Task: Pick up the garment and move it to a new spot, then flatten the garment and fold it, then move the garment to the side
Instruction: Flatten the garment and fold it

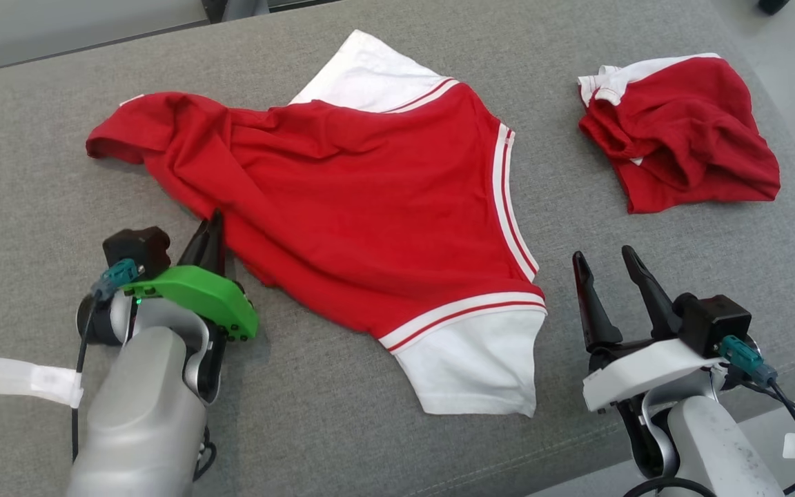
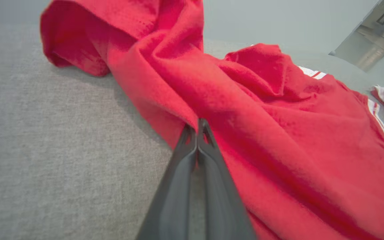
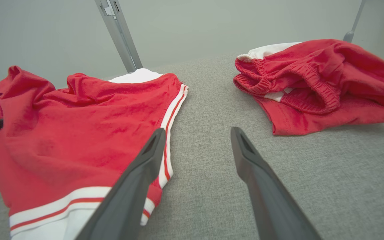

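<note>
**Left hand clenched on the shirt's edge**

The red T-shirt (image 1: 370,200) with white sleeves lay spread and wrinkled on the grey surface (image 1: 38,221). The left hand (image 1: 214,221) was at the shirt's lower left edge, with its fingers pressed together on the red cloth. The right hand (image 1: 604,254) stood released just right of the shirt's near white sleeve, holding nothing. The crumpled red shorts (image 1: 680,131) lay well right of the shirt.

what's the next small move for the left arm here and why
Probably lift the left end effector slightly: it looks shut on the near edge of the red garment, which lies crumpled on the grey surface. The right end effector stands open beside the white sleeve, holding nothing.
</note>
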